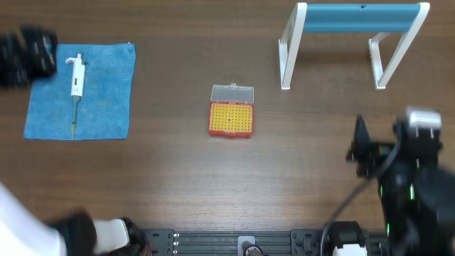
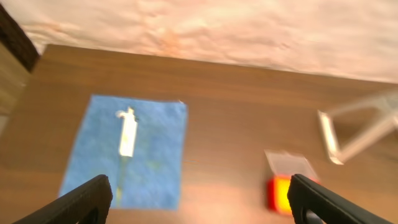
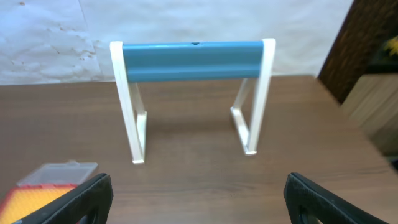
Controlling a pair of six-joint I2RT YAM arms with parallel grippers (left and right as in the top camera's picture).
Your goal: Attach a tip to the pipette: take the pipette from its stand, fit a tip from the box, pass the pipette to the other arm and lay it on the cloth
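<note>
Wooden table [image 1: 170, 192] bears everything. Ahead of the right gripper [image 3: 196, 202], fingers spread and empty, stands the blue-barred stand [image 3: 193, 59]. Ahead of the left gripper [image 2: 199, 205], likewise spread and empty, lies the blue cloth [image 2: 155, 149]. The tip box [image 1: 231, 117] sits between both grippers. The pipette [image 2: 127, 134] rests on the cloth.

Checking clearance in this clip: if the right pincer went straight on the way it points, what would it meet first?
Likely the empty pipette stand, centred ahead of the right pincer with open table between. If it tilts down, the table may come first; depth is unclear.
</note>
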